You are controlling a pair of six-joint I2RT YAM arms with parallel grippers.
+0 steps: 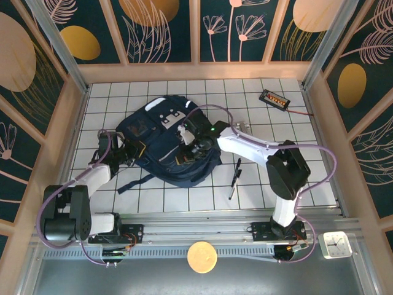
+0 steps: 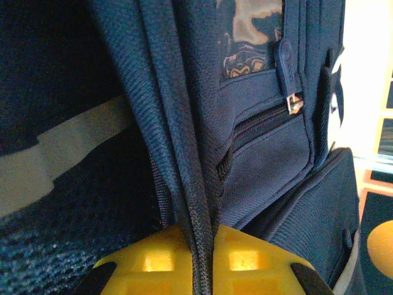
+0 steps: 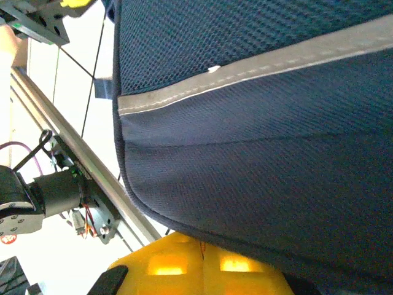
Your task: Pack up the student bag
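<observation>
My left tool [image 2: 201,249] is clenched on a dark fabric edge of the student bag [image 1: 161,147]; my right tool [image 3: 202,249] is clenched shut at its piped edge.

the table [image 1: 258,110] is a white surface ruled into square tiles by thin dark lines, brightly and evenly lit, with only soft shadows. a pale peach frame [image 1: 196,70] borders its far edge and both sides. above it stand wall panels [image 1: 166,27] of dark teal printed with gold ovals and pink outline leaves, split by pale uprights. grey metal posts [image 1: 55,43] slant up from the far corners. a metal rail [image 1: 202,224] runs along the near edge
</observation>
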